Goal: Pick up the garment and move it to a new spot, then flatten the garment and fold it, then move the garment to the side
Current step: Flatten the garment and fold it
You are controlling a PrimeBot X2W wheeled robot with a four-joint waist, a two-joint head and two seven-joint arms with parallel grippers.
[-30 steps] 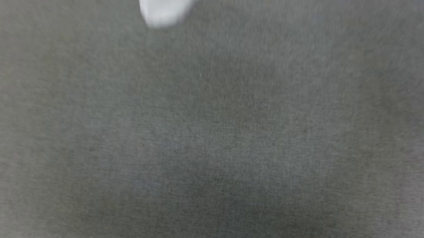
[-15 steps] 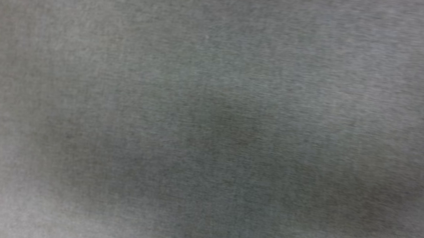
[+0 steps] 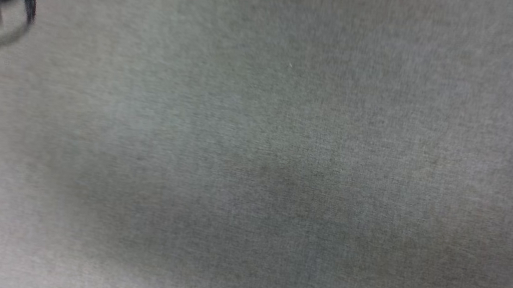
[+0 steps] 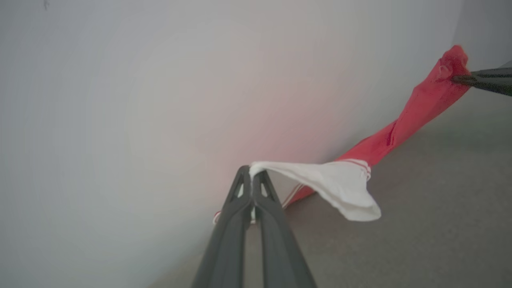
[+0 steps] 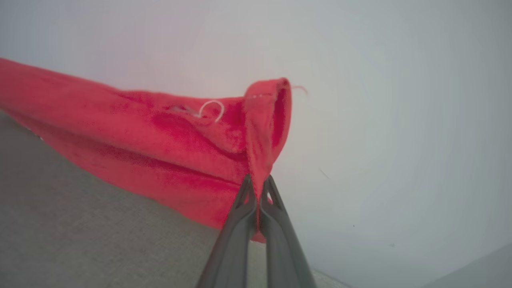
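Garment hangs stretched in the air between the two grippers, over a grey woven tabletop and in front of a pale wall. Left gripper: jaws pressed together, pinching the edge of the white sleeve, which has red-striped trim. Right gripper: jaws pinching a bunched red fold at the opposite end. The red body is twisted into a creased band. A loose white thread loop lies on it. Whether its lowest edge touches the tabletop cannot be told.

place: indoor, kind unclear | cues: grey woven surface, plain pale wall
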